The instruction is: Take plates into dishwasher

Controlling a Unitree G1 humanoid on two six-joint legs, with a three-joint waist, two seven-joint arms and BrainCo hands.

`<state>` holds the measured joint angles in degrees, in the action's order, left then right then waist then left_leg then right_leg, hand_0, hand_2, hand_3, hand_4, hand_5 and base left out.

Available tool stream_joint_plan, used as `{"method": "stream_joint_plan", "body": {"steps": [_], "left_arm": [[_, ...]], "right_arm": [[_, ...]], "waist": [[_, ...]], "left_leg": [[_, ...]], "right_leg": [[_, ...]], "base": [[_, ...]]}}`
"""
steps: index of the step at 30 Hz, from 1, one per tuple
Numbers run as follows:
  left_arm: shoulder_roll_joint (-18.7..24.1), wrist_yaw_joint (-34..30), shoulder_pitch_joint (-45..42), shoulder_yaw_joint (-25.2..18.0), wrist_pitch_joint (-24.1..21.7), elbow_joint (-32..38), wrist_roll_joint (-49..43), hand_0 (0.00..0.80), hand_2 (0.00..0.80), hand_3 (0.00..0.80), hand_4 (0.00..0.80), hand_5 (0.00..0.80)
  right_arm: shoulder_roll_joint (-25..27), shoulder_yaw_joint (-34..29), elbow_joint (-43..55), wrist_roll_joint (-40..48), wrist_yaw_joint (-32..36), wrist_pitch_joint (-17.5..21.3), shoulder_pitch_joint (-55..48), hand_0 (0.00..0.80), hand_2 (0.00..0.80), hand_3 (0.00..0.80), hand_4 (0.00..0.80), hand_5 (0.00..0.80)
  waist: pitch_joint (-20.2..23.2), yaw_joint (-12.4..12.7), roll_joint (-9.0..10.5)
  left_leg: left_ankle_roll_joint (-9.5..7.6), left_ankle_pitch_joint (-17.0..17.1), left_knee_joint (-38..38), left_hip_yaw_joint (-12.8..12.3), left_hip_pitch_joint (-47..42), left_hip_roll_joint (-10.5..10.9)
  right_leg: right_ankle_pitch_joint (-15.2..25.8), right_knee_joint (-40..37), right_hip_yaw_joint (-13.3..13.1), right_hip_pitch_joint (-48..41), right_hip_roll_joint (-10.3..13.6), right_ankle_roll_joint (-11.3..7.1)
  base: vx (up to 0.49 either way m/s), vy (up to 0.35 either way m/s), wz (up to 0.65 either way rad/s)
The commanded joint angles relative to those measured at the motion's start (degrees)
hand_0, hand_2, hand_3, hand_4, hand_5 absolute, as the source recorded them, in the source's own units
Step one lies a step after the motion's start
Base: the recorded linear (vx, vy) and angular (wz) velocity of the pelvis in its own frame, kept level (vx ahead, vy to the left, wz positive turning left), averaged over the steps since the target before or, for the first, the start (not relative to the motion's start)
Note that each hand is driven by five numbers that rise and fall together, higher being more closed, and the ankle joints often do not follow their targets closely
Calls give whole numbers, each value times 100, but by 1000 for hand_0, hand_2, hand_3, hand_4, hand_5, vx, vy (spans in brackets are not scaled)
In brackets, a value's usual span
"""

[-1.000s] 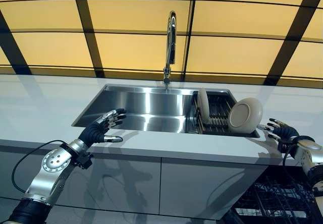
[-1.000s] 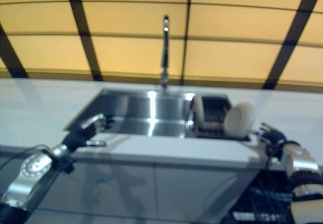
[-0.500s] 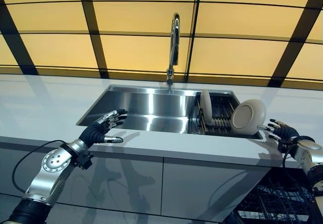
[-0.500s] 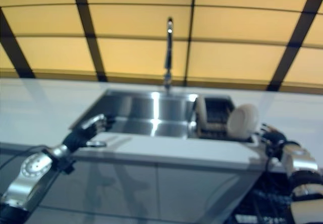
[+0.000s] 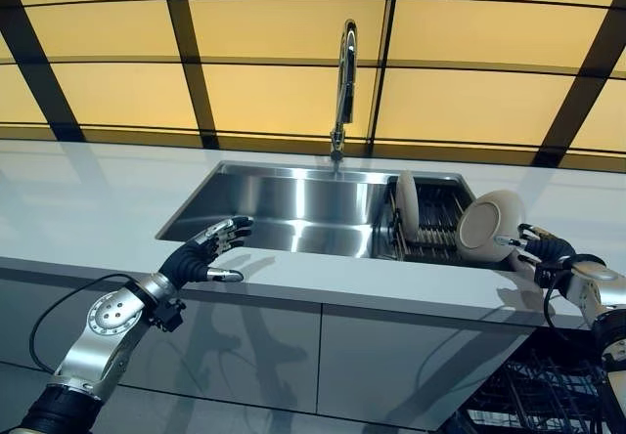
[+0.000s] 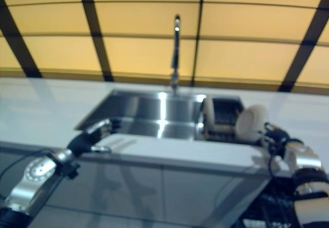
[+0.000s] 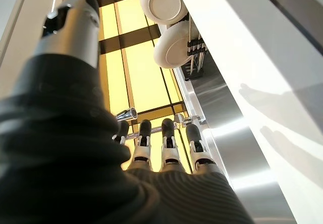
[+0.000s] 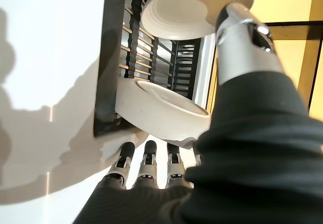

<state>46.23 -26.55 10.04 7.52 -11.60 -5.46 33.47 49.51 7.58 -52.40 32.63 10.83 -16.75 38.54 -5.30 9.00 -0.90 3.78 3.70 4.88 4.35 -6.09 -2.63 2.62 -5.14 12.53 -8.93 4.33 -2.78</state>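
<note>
Sink [image 5: 284, 221]: steel basin set in white bench [image 5: 88, 209], tap [image 5: 344, 72] behind it at mid.
Rack [image 5: 430, 229]: dark wire rack in right part of sink, holds both plates.
Plate 1 [image 5: 407, 202]: cream, stands on edge in rack, left side of it.
Plate 2 [image 5: 489, 225]: cream, tilted, at rack's right end, underside toward camera; leans over bench edge.
Right hand [image 5: 544, 249]: just beside plate 2's right rim, fingers straight & spread, tips at or near the rim; can't tell if they touch. Thumb up by the rim in wrist view. No grasp seen.
Left hand [image 5: 201, 256]: over bench front edge, left of sink, fingers straight & spread, holds nothing.
Dishwasher basket [image 5: 548, 395]: dark wire, below bench at lower right, door open.
</note>
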Motion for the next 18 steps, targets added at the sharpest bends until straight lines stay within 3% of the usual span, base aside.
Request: {"method": "stream_joint_plan", "body": {"steps": [1,15,16,17,18], "left_arm": [[167,13,330,105,-167,469,308,0,0,0,0,0],[274,-25,429,146,-460,513,472,0,0,0,0,0],[298,11,449,179,-550,512,516,0,0,0,0,0],[302,15,454,183,-562,511,526,0,0,0,0,0],[315,33,476,180,-598,543,555,0,0,0,0,0]], "right_arm": [[7,555,-22,-6,98,-95,875,0,0,0,0,0],[-8,812,-327,-65,-31,-254,1326,0,0,0,0,0],[30,865,-394,-89,-140,-177,1403,424,424,424,424,424],[35,875,-400,-101,-154,-165,1416,424,424,424,424,424],[55,915,-445,-237,-254,-126,1508,800,800,800,800,800]], "waist": [[-138,202,123],[-538,371,-24],[-614,377,-54],[-625,378,-59],[-684,391,-73]], "left_leg": [[-39,-20,12,234,82,29],[-30,85,12,474,370,54],[-29,107,12,490,428,55],[-29,110,12,493,435,55],[-29,121,12,509,484,57]], "right_leg": [[10,91,80,-107,362,-175],[0,142,218,109,389,-142],[1,164,223,164,392,-137],[1,167,224,171,393,-137],[-2,182,231,224,396,-133]], "base": [[73,-1,10],[-20,-3,10],[-114,3,11],[-132,6,6],[-70,1,3]]}}
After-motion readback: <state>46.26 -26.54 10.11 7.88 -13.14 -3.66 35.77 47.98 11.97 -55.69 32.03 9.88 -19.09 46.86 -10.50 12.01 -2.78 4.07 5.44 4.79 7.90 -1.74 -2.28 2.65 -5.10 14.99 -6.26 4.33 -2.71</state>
